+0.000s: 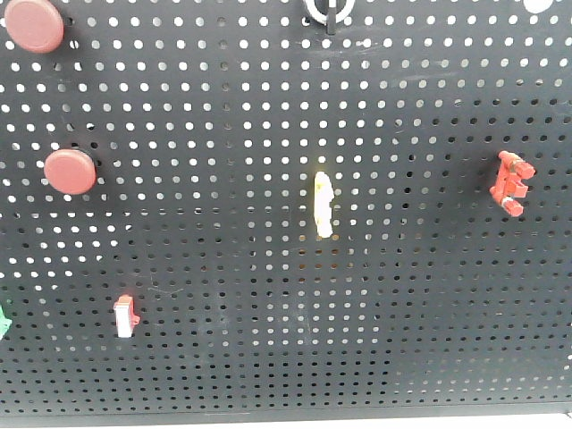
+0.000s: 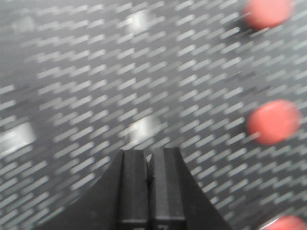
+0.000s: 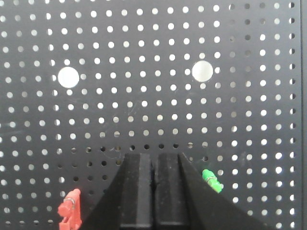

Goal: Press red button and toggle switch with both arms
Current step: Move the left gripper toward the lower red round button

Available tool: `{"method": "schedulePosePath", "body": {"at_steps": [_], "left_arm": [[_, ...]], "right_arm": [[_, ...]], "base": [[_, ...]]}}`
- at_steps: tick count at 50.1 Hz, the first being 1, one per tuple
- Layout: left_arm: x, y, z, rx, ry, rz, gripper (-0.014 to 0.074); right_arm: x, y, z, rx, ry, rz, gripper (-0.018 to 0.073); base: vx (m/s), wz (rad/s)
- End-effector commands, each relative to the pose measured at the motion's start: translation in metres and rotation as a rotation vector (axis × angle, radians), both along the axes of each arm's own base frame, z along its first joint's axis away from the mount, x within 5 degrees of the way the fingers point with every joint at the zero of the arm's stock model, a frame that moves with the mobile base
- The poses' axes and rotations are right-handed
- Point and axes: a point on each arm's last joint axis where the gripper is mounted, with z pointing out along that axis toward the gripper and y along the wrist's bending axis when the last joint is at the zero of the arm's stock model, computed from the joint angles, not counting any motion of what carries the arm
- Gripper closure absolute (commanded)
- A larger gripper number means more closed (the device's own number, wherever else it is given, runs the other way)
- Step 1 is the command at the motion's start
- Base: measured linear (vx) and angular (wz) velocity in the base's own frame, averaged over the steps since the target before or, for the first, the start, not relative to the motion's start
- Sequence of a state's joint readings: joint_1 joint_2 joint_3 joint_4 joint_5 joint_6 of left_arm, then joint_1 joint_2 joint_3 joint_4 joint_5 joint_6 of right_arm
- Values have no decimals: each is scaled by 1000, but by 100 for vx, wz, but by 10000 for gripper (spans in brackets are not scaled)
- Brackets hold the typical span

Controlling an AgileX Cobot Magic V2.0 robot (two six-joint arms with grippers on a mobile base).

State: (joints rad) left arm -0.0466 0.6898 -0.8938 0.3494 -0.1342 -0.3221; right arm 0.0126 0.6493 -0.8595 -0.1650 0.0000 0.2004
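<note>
- One black pegboard (image 1: 268, 107) stands upright and fills every view. It holds all the controls facing the arms, probably so each can be pushed straight in.
- Two grippers. The left gripper (image 2: 148, 155) has its jaws pressed together on nothing, which I judge makes one blunt poker; its view is smeared. The right gripper (image 3: 153, 158) is likewise closed and empty.
- Two red buttons (image 1: 70, 172) show in the front view, at 9 and 11 o'clock on the pegboard. The left wrist view shows three down its right edge, the middle one at 2 o'clock from the gripper and well apart.
- One toggle switch (image 1: 511, 183) sits tilted at 3 o'clock on the pegboard. It is at 8 o'clock from the right gripper, not touching.
- One pale-yellow switch (image 1: 323, 206) is at the centre.
- One red-and-white switch (image 1: 125, 316) is at 7 o'clock.
- One green piece (image 3: 212, 181) sits at 4 o'clock, just beside the right gripper.
</note>
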Motion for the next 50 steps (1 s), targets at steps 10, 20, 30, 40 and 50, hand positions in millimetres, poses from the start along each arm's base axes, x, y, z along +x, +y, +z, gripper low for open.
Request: {"method": "schedulePosePath", "body": {"at_steps": [10,20,30,40,50], "left_arm": [[16,-30,25,-16,-96,-226,595],[40,-50,44,-17,-55,-296,595],[63,-72,49,-11,-11,-359,595],[93,-85,36,3,49,-363,595],[103,-90,31,5,49,-371,595]], "right_arm": [[-4,0,16,-19,-98,1,559],[-4,0,16,-19,-98,1,559],[-4,0,15,-18,-86,-1,559],[-4,0,15,-16,-85,-1,559],[-4,0,15,-12,-85,1,559]], "base": [[0,0],[0,0],[0,0],[0,0],[0,0]]}}
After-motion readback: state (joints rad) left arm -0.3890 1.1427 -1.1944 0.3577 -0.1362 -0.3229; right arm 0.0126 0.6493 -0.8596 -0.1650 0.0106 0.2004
